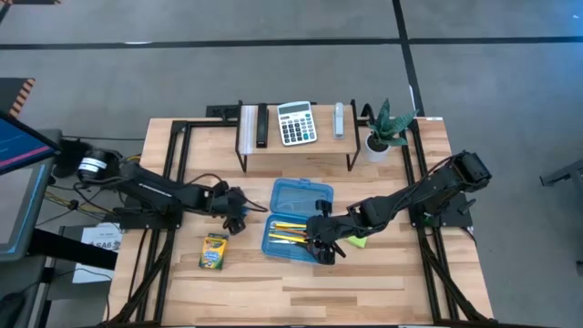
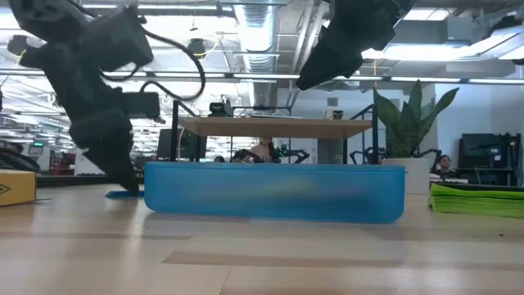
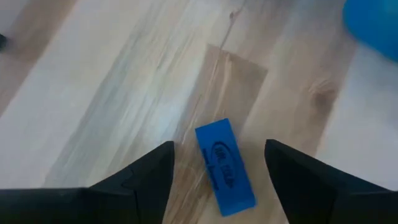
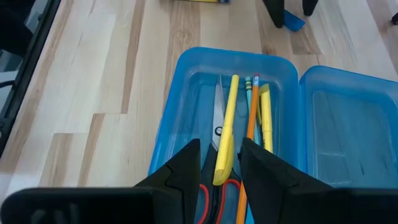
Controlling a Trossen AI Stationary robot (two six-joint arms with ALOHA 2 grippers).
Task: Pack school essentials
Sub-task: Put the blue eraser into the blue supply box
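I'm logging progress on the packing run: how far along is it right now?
Done: pencils and scissors lie in the blue case. In hand: the right claw hovers, part open, over a yellow marker in the case; the left claw, open, straddles the blue eraser on the table. Left: the crayon box and green sticky-note pad remain outside.
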